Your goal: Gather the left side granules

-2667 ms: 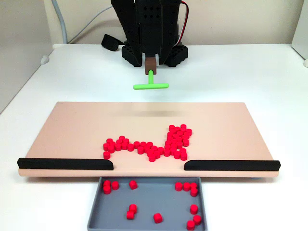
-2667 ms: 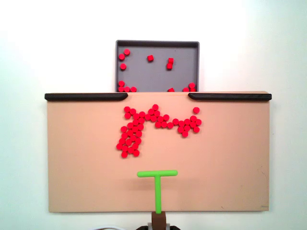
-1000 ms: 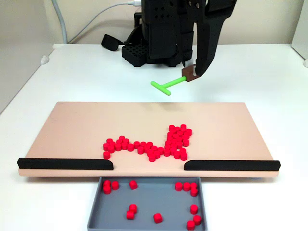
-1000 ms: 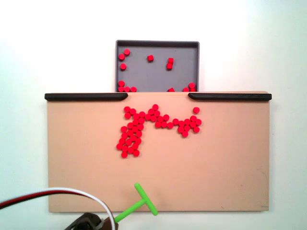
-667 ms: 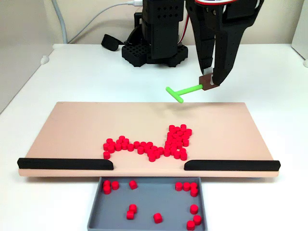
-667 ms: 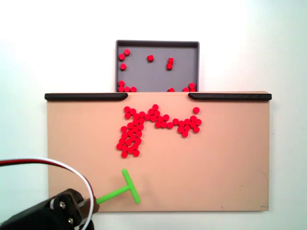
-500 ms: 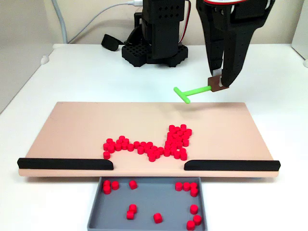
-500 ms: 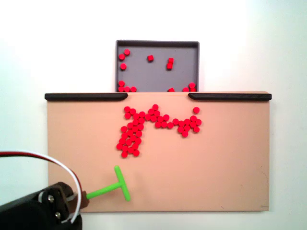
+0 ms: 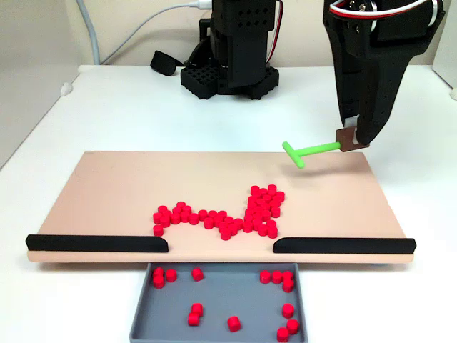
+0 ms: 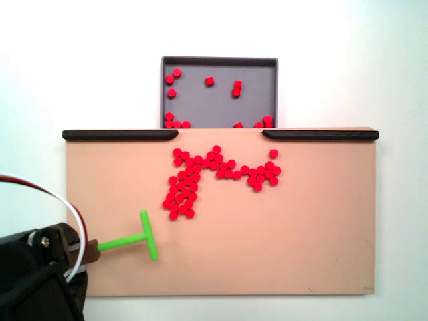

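Note:
Many small red granules [image 9: 260, 211] lie in an irregular cluster on the tan board [image 9: 107, 193]; in the other fixed view the granules [image 10: 184, 187] spread from the board's [image 10: 301, 227] middle toward its left. My gripper [image 9: 353, 136] is shut on the brown handle of a green T-shaped pusher [image 9: 307, 151], which hovers over the board's far right corner. From above, the gripper [image 10: 83, 249] sits at the lower left, and the pusher [image 10: 134, 239] points right, its head just below-left of the cluster and apart from it.
Two black rails [image 9: 96, 243] [image 9: 343, 245] line the board's near edge with a gap between them. Under the gap a grey tray [image 9: 235, 289] holds several loose granules. The arm's black base [image 9: 228, 71] stands behind the board on the white table.
The arm has swung sideways along the board's far edge, right in the front view and left from above. The pusher turned with it and now lies across the board's corner, nearer the granules, which have not moved.

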Robot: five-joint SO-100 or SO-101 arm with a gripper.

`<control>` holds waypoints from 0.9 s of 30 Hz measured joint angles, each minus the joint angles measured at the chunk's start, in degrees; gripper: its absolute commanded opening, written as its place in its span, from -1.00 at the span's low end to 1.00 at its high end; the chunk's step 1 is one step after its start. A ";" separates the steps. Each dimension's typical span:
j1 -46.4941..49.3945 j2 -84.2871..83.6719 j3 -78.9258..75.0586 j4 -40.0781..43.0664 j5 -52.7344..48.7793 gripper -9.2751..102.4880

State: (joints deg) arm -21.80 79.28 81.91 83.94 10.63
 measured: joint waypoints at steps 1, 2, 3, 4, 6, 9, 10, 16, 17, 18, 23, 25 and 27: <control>0.00 -0.44 -0.62 0.00 0.26 -0.84; 0.00 -1.05 -1.32 0.00 0.53 -0.84; 0.00 -1.67 -2.02 0.00 0.88 -0.84; 0.00 -2.37 -2.72 0.00 1.23 -0.84; 0.00 -3.87 -4.31 0.00 1.76 -0.84; 0.00 -5.98 -6.50 0.00 2.64 -0.84; 0.00 -6.59 -7.21 0.00 2.90 -0.84; 0.00 -8.61 -8.00 0.00 3.96 -0.84; 0.00 -8.88 -8.00 0.00 4.13 -0.84; 0.00 -9.14 -8.00 0.00 4.39 -0.84; 0.00 -10.28 -8.26 0.00 5.01 -0.84; 0.00 -10.90 -9.40 0.00 5.19 -0.84; 0.00 -11.60 -10.55 0.00 5.36 -0.84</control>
State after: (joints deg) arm -21.80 67.68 71.37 83.94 16.00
